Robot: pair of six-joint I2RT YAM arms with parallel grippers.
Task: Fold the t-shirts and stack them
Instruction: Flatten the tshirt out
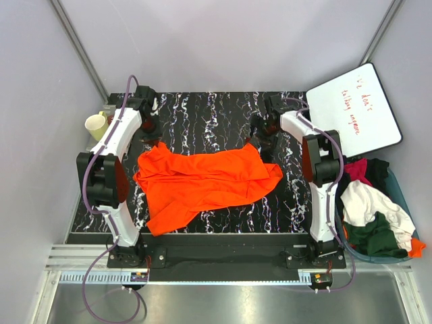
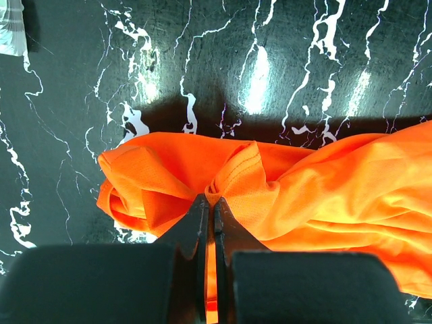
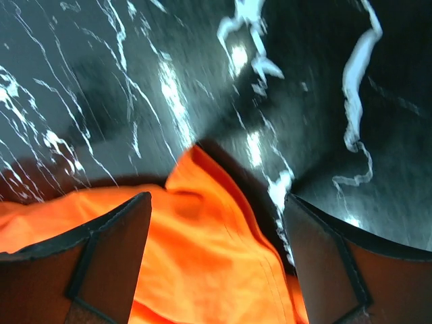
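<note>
- Your left gripper (image 2: 209, 202) is pinched tight on a hem of the orange shirt (image 1: 202, 179).
- Your right gripper (image 3: 216, 202) sits spread wide over that shirt's corner, gripping nothing.

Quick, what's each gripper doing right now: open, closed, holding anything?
Left gripper: closed on the orange shirt.
Right gripper: open over the shirt, holding nothing.
</note>
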